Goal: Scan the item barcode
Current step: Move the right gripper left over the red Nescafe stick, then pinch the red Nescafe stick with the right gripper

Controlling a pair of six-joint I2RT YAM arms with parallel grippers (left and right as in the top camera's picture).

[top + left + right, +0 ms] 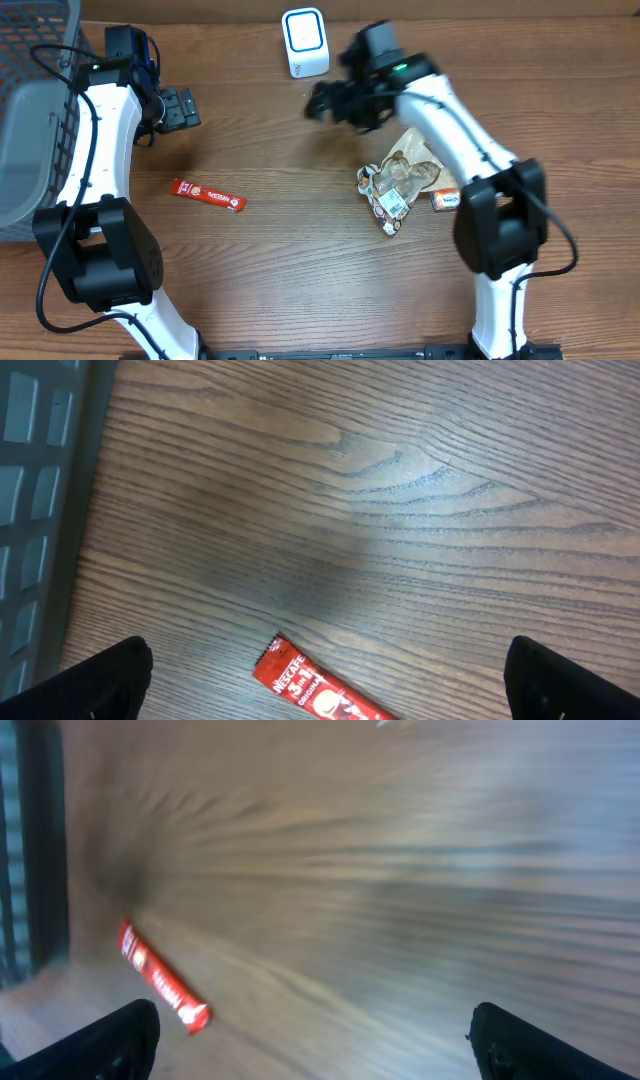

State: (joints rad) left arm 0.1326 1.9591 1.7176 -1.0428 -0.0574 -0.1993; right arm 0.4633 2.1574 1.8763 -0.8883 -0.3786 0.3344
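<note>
Wood-grain table (300, 290), red Nescafe sachet (208, 194) lower left of centre, white scanner (305, 42) up top; left gripper (182, 108) and right gripper (322, 100) both spread wide, holding nothing

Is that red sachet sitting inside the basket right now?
No, the sachet lies flat on the table, apart from the basket at the left edge.
</note>
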